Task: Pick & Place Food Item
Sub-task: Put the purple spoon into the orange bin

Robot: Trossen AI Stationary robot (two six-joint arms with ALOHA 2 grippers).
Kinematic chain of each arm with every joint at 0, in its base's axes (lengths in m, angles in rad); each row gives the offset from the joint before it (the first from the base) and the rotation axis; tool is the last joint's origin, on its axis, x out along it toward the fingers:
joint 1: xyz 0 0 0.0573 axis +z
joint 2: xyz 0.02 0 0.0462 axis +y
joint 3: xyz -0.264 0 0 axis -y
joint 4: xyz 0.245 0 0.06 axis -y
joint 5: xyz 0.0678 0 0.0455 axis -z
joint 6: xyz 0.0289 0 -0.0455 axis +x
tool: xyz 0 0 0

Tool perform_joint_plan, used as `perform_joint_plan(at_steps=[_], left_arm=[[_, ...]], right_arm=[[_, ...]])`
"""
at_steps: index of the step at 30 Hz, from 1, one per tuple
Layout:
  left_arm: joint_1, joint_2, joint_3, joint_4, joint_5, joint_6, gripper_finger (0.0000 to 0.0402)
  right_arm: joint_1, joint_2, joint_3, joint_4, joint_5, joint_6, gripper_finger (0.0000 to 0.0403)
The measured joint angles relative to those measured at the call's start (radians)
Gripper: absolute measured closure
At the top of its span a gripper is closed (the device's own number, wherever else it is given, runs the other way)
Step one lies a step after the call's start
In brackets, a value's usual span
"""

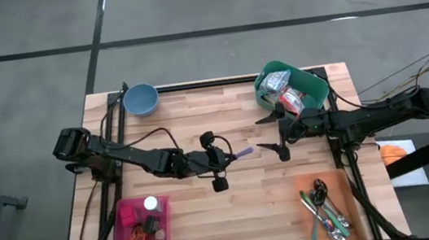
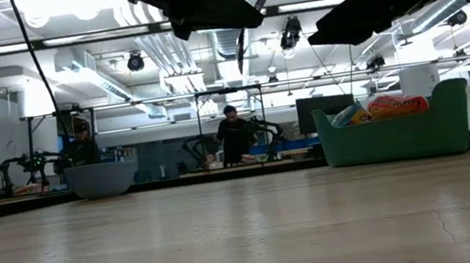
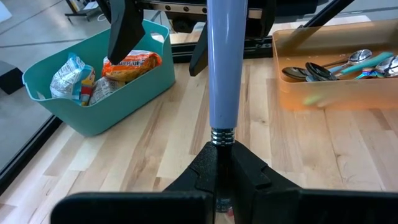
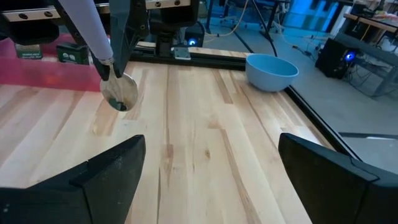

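At the table's (image 1: pixel 233 208) left edge, a pink bin (image 1: pixel 140 230) of small jars sits at the near corner and a blue bowl (image 1: pixel 140 99) at the far one, with bare wood between them. The left gripper (image 1: pixel 218 162) hangs over mid-table, its fingers clamped on a spoon (image 1: pixel 243 154) with a pale lilac handle; in the right wrist view the spoon's bowl (image 4: pixel 119 92) hangs clear above the boards. The right gripper (image 1: pixel 276 131) hovers just beside it, fingers spread wide and empty, near the green bin (image 1: pixel 291 88) at the far right, where the food packets (image 3: pixel 130 65) lie. An orange tray (image 1: pixel 330 209) of cutlery fills the near right corner. The middle planks are bare. Beyond lies a workshop with people at benches.
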Motion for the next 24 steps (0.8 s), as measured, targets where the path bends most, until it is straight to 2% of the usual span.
perform_joint_plan(at_steps=[5, 11, 20, 24], left_arm=[[0.0, 0.0, 0.0, 0.0, 0.0, 0.0, 0.0384], [0.0, 0.0, 0.0, 0.0, 0.0, 0.0, 0.0384], [0.0, 0.0, 0.0, 0.0, 0.0, 0.001, 0.0385], [0.006, 0.0, 0.0, 0.0, -0.002, 0.004, 0.0385]], right_arm=[[0.0, 0.0, 0.0, 0.025, 0.0, 0.002, 0.0036], [0.0, 0.001, 0.0, 0.155, -0.001, 0.153, 0.0036], [0.003, 0.001, 0.0, 0.184, -0.003, 0.141, 0.0036], [0.021, 0.001, 0.0, 0.185, -0.063, 0.155, 0.0036]])
